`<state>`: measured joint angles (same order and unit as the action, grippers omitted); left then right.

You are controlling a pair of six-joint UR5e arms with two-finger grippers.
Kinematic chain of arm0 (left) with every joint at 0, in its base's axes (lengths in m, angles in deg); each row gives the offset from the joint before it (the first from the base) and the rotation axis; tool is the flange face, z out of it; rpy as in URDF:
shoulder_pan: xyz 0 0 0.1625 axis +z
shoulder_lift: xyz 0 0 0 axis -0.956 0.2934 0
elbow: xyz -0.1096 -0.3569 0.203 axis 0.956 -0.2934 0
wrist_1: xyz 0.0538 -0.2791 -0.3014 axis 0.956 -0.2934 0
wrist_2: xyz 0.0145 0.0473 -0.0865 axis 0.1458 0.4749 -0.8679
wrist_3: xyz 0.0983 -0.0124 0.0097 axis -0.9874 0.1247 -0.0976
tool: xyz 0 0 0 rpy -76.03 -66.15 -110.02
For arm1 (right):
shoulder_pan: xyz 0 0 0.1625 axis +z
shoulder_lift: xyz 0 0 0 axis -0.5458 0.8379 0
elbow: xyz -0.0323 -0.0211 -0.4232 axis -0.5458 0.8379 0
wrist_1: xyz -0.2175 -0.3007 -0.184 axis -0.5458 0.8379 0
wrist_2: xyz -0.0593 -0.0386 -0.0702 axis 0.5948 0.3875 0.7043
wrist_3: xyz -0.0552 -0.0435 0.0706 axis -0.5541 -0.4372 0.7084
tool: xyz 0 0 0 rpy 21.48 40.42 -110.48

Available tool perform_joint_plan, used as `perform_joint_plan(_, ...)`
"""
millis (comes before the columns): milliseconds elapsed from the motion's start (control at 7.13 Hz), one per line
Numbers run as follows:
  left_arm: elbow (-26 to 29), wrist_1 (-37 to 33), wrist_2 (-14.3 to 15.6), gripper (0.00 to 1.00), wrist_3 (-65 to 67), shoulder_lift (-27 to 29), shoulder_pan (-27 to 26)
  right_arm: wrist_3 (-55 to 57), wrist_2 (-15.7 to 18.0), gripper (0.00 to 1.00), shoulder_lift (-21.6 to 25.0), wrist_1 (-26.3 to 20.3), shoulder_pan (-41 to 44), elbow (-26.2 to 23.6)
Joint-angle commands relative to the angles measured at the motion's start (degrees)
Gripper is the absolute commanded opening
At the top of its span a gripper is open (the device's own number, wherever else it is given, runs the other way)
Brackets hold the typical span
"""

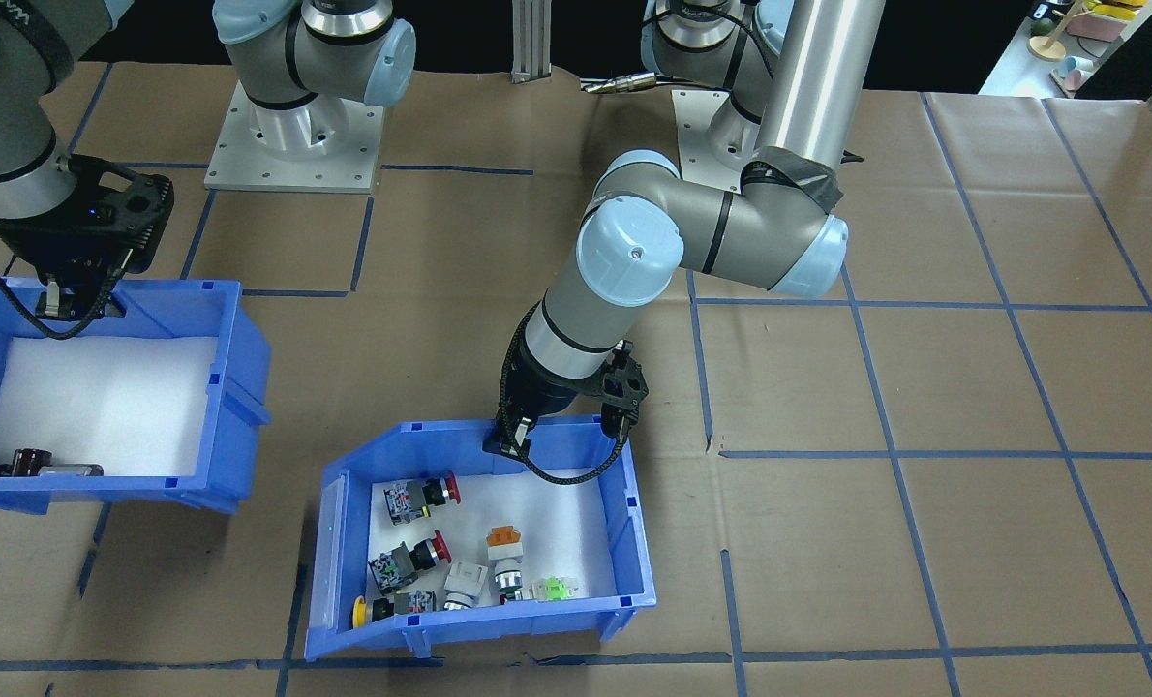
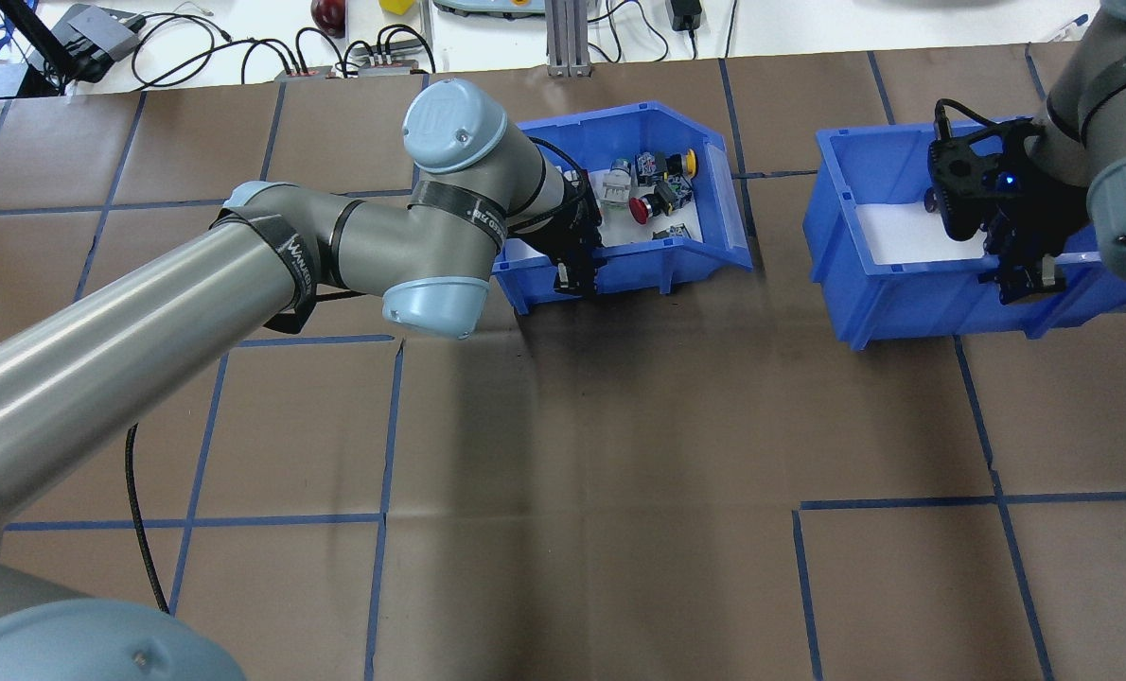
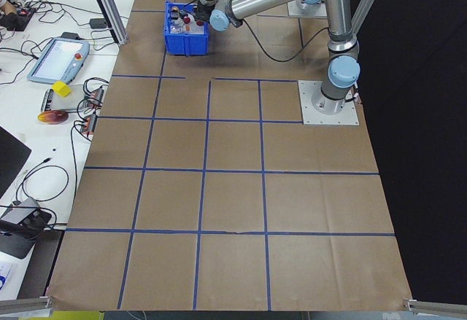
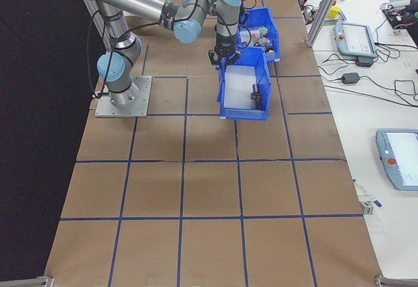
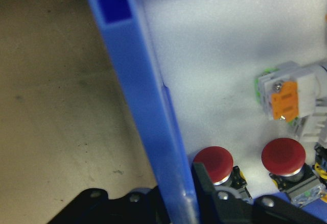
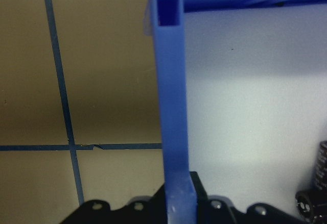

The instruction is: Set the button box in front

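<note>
1. Left gripper (image 1: 559, 434): clamped on the rear wall of the button box (image 1: 634, 542), one finger inside the wall and one outside, as the left wrist view showed with the blue wall running between the black fingers (image 5: 204, 183).
2. Button box: a blue bin with a white liner, resting on the brown paper table (image 1: 924, 387), hanging forward from the left gripper toward the operators' side. Its sloped cut-away end lay to the gripper's right.
3. Contents of the button box, all beyond the left gripper on the liner: two red-capped buttons (image 1: 438, 550) nearest the fingers, an orange-topped switch (image 1: 504, 545) just past them, a green piece (image 1: 557, 588), a white block (image 1: 464, 584), and a yellow-capped button (image 1: 359, 612) in the farthest corner by the sloped end.
4. Right gripper (image 1: 71, 295): closed on the rear wall of the second bin (image 1: 242, 339), the wall passing between its fingers in the right wrist view (image 6: 173, 132).
5. Second bin: blue with a white liner, well apart from the button box and nearer the robot's base than it. Dark cylindrical parts sat at the far end of the liner from the right gripper.
6. Table: brown paper marked with a grid of blue tape lines (image 1: 866, 378); one tape line crossed beside the right gripper, outside the bin wall.
7. Arm bases (image 1: 290, 136): two bolted plates behind both grippers.
</note>
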<state>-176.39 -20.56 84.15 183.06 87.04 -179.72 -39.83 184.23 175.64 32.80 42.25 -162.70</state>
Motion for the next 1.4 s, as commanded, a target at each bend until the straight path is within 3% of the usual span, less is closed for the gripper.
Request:
perform_joint_plan(0,-0.4,-0.1,11.4,0.99,-2.4,-0.4,0.0,0.0,-0.1,0.04,1.4,0.0,0.0,-1.8)
perform_joint_plan(280,-0.6,-1.4,12.7,0.99,-3.0,-4.0,0.0,0.2,-0.1,0.04,3.2,-0.1,0.0,-4.0)
perform_joint_plan(561,0.4,-14.9,12.8,0.99,-8.0,-12.8,1.2,0.5,-0.1,0.04,8.7,-0.2,0.3,-9.4)
perform_joint_plan(981,1.6,-38.6,13.1,0.99,-43.9,-24.0,5.9,2.6,-0.3,0.04,15.1,-1.5,1.5,-16.6)
perform_joint_plan(1121,1.9,-49.2,13.1,0.99,-52.3,-27.6,7.7,6.1,-2.9,0.04,16.4,-2.3,2.9,-18.2)
perform_joint_plan(1262,2.3,-54.4,15.7,0.99,-57.8,-31.3,8.9,9.7,-3.6,0.04,16.5,-2.4,5.5,-18.4)
